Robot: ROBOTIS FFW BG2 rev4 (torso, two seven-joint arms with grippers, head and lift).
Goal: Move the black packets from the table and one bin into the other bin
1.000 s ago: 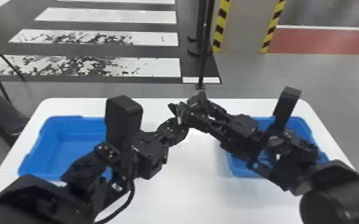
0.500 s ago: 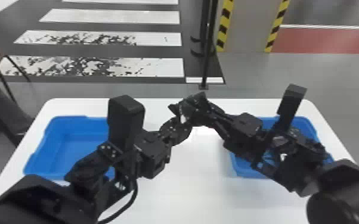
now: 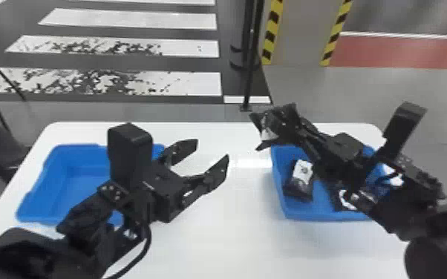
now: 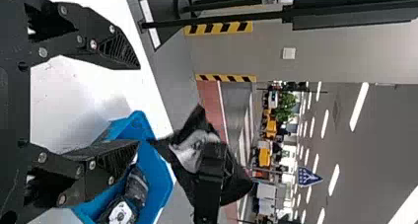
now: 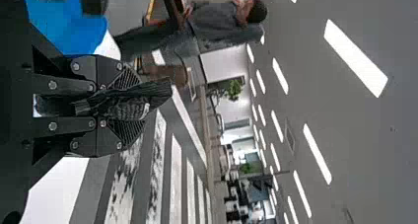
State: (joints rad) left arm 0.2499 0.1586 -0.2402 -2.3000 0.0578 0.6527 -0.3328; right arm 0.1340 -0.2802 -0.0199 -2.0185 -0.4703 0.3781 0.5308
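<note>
Right bin [image 3: 287, 214]: sat on the white bench [image 3: 230, 245], with packets inside, one [image 3: 299, 183] near the left wall and another [image 3: 347, 199] farther right, partly hidden beneath the arm.
Held packet [image 3: 267, 134]: stayed up in the air at the right bin's far-left corner, black with a pale patch.
Right claw [image 3: 284, 120]: pinched the held packet between both fingers, above the right bin's far-left corner.
Left claw [image 3: 210, 150]: hung over the bench to the left of the right bin, fingers spread wide, apart from the held packet.
Left bin [image 3: 35, 202]: stood well apart, to the left of the right bin.
Change: overlapped in the earlier head views, both claws; then parted sideways.
</note>
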